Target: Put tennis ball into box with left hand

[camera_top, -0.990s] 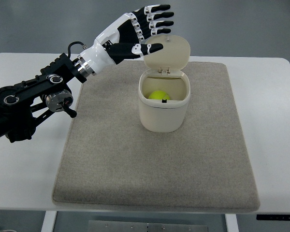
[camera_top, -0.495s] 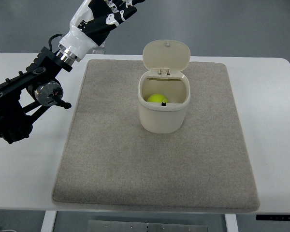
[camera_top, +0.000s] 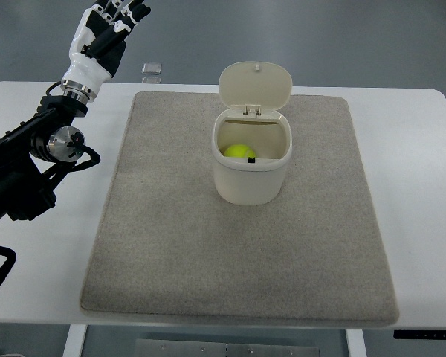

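Observation:
A yellow-green tennis ball [camera_top: 240, 152] lies inside the cream box [camera_top: 251, 178], which stands on the grey mat [camera_top: 238, 253] with its hinged lid [camera_top: 256, 86] standing open at the back. My left hand [camera_top: 108, 30] is at the top left of the picture, far left of the box and past the mat's corner. Its fingers [camera_top: 123, 10] are stretched out and hold nothing; their tips are cut off by the top edge. The right arm does not show.
The mat lies on a white table [camera_top: 424, 193]. My black left arm [camera_top: 30, 160] reaches across the table's left side. A small grey square object [camera_top: 152, 70] lies on the floor beyond the table's far edge.
My left hand has pulled back from above the box's lid, moving left and away to the top left corner. The ball has stayed in the box and the lid has stayed open.

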`<act>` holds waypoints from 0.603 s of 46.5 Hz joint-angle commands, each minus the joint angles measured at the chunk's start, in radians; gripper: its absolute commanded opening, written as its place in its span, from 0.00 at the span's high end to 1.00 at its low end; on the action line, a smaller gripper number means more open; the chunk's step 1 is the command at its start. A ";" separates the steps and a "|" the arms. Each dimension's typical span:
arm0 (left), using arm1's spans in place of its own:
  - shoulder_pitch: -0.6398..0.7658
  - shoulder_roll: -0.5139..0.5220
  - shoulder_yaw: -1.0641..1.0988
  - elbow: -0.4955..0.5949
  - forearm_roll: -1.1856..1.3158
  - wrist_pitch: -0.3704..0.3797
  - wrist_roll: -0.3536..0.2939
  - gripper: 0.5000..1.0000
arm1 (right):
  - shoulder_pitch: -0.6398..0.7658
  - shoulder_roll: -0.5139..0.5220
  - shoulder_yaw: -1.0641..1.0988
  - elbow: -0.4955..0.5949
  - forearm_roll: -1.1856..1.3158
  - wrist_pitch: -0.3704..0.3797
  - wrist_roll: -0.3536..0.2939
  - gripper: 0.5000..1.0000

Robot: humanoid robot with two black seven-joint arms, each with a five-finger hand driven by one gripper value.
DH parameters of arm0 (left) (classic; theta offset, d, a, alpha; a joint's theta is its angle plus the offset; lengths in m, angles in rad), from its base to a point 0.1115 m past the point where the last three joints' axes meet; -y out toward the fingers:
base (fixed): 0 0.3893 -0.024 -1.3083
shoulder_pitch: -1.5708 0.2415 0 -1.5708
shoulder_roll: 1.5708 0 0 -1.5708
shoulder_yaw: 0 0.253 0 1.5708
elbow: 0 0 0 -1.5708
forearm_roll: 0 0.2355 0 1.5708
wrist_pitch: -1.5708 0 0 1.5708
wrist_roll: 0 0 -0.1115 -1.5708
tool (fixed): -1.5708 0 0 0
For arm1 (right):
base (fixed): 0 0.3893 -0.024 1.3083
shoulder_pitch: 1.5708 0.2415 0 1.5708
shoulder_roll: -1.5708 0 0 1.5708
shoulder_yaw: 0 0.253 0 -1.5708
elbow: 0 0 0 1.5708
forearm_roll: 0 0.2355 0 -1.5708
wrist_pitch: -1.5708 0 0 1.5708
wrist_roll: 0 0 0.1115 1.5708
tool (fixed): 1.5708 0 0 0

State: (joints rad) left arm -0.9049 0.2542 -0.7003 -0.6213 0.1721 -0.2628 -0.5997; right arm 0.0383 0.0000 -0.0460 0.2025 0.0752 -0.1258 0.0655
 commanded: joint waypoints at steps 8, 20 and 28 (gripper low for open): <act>-0.015 -0.038 -0.008 0.112 -0.057 -0.001 0.001 0.13 | 0.000 0.000 0.000 0.000 0.000 0.000 0.000 0.20; -0.017 -0.059 -0.010 0.169 -0.101 -0.003 0.001 0.02 | 0.000 0.000 0.000 0.000 0.000 0.000 0.000 0.20; -0.017 -0.061 -0.010 0.196 -0.137 -0.003 0.001 0.02 | 0.000 0.000 0.000 0.000 0.000 0.000 0.000 0.20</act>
State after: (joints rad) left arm -0.9219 0.1958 -0.7105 -0.4394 0.0476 -0.2655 -0.5983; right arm 0.0384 0.0000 -0.0460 0.2025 0.0752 -0.1258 0.0657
